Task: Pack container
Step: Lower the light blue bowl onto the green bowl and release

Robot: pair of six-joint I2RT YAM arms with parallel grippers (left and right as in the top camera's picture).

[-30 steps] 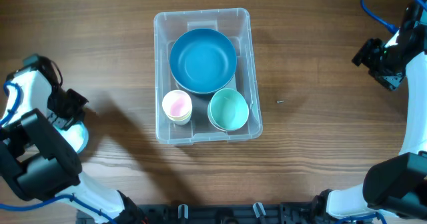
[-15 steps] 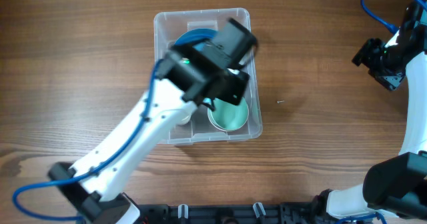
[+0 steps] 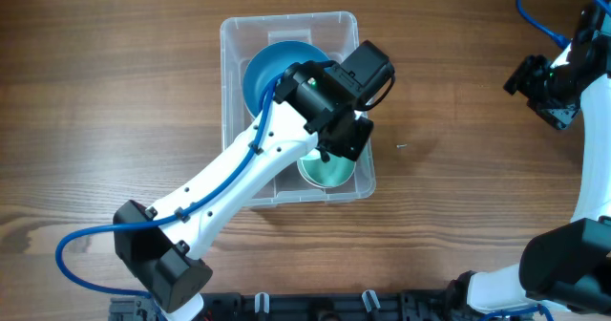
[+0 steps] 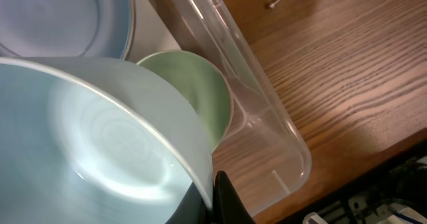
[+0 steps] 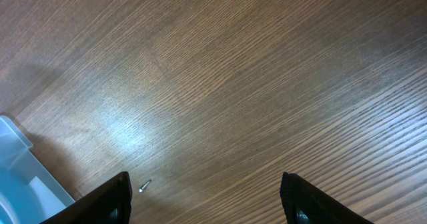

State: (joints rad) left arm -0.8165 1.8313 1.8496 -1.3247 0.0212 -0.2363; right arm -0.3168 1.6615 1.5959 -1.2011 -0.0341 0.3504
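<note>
The clear plastic container point(image 3: 229, 34) stands at the table's middle. It holds a large blue bowl point(image 3: 263, 73) at the back and a mint-green bowl point(image 3: 329, 173) at the front right. My left gripper point(image 3: 346, 135) reaches over the container's right side. In the left wrist view it point(image 4: 217, 191) is shut on the rim of a pale blue-white bowl point(image 4: 100, 137), held above the green bowl point(image 4: 200, 91), next to the container wall point(image 4: 267, 117). My right gripper point(image 3: 546, 87) is open and empty over bare wood point(image 5: 207, 204).
A small screw point(image 3: 400, 147) lies on the wood just right of the container; it also shows in the left wrist view point(image 4: 274, 2) and the right wrist view point(image 5: 144, 186). The left arm covers the container's front left part.
My left arm has swung from the table's left edge to over the container, carrying the pale bowl, and now covers the small pink cup. The right arm has not moved.
</note>
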